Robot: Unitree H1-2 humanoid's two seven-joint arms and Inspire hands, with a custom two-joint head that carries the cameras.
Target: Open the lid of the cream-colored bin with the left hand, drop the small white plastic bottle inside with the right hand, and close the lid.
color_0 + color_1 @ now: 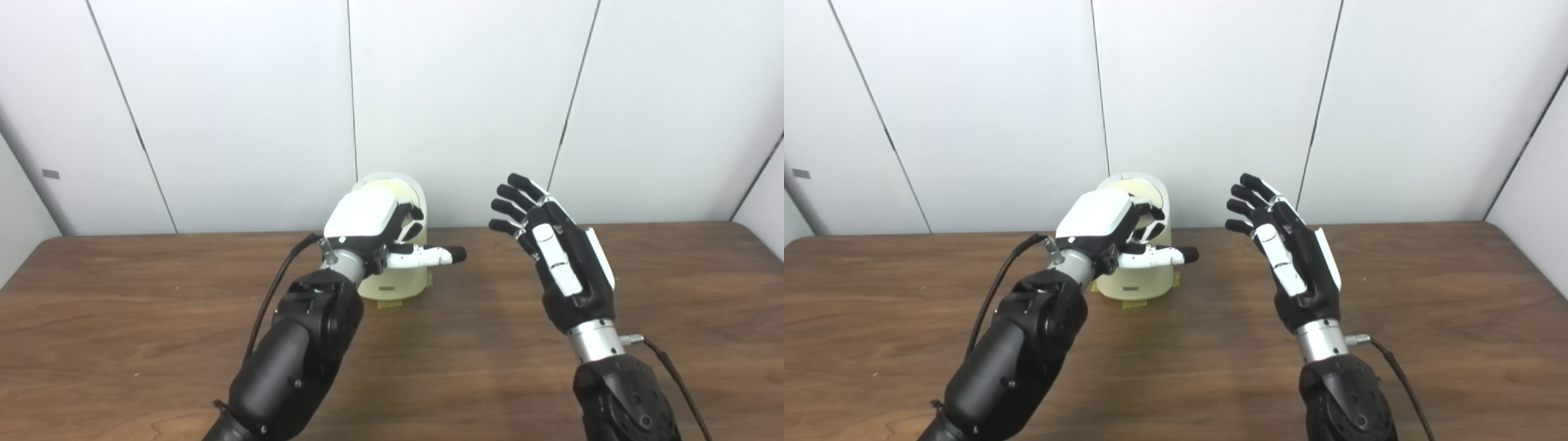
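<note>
Left eye view first: one cream-colored bin point(401, 269) stands on the wooden surface point(478, 367), close to the white wall panels point(245, 110) behind it, with a bit of yellowish tape at its base. Its lid point(398, 184) looks tilted up, showing a pale round face, though the left robot hand point(373, 229) covers much of it, so how far it is raised is hard to tell. That robot hand sits right in front of the bin's top, fingers curled over at the lid's edge and thumb stretched out sideways across the bin's front; whether the fingers truly grip the lid cannot be told. One other robot hand, the right robot hand point(557, 245), hangs in the air off to the right of the bin, well apart from it, palm turned toward the bin, fingers spread and holding nothing. No small white bottle shows in this view.

Right eye view: the same single bin point(1145, 275) appears with the left robot hand point(1108, 229) hiding its left side and the lid point(1136, 184) rising behind the knuckles. The right robot hand point(1289, 245) is again to the bin's right, spread and bare. A black cable point(995, 294) runs along the left arm.
</note>
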